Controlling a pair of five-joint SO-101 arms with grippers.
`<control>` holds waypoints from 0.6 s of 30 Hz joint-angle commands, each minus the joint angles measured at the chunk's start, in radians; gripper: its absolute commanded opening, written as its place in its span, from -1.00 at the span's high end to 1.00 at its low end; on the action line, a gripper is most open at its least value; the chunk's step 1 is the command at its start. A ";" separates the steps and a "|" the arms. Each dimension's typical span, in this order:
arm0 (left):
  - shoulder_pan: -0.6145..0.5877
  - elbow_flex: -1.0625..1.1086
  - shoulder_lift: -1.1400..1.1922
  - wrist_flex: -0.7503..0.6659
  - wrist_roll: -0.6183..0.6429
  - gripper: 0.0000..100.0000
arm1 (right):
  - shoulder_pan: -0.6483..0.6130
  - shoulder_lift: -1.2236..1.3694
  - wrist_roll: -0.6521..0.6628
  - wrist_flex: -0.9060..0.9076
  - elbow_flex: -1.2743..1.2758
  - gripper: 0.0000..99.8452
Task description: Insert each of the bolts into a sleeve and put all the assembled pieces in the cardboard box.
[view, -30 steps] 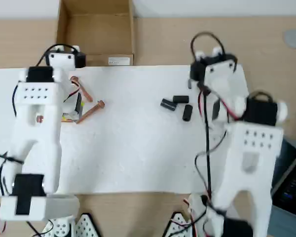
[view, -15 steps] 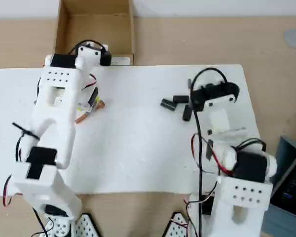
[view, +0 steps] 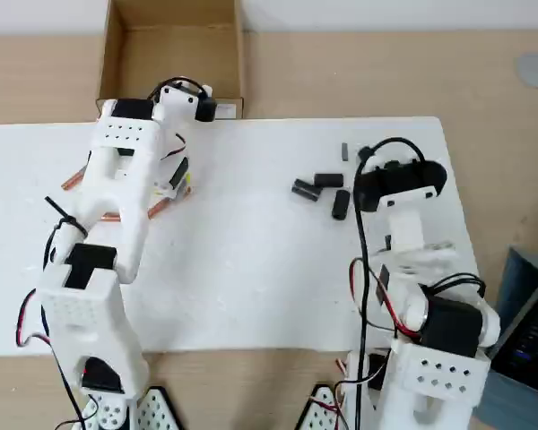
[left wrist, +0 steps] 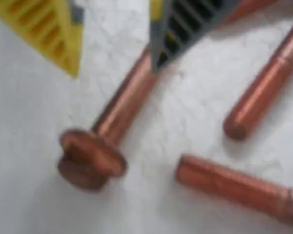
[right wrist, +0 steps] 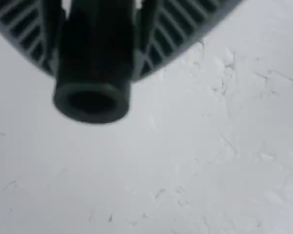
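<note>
White foam sheet (view: 251,269) across your wooden table (view: 484,81), and we go straight down to the copper. Your left wrist view has a headed bolt (left wrist: 95,156) lying flat on the foam. Its shaft runs under the grey finger (left wrist: 185,24) of your left gripper (left wrist: 115,68), while the yellow finger (left wrist: 44,29) sits off to the other side, so those jaws stand apart with nothing pinched. Two more bolt shafts (left wrist: 261,95) lie close by, clear of the headed one.

From above, copper ends poke out around your left arm (view: 117,179), on the side of the sheet nearest the box. Over on the other side, your right gripper (right wrist: 95,53) is clamped on a black sleeve (right wrist: 90,97), open bore facing the camera, foam beneath it. Loose sleeves (view: 307,190) cluster just beside your right arm (view: 399,175). Your cardboard box (view: 108,63) sits open beyond the sheet's far edge, near the left arm.
</note>
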 commanded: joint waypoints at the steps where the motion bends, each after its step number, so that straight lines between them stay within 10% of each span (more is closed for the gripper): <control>1: 0.018 -0.051 0.007 -0.029 -0.008 0.78 | 0.005 -0.019 -0.002 -0.025 0.002 0.98; 18: 0.017 -0.052 0.154 -0.094 -0.021 0.94 | 0.004 -0.019 -0.002 -0.025 0.004 0.98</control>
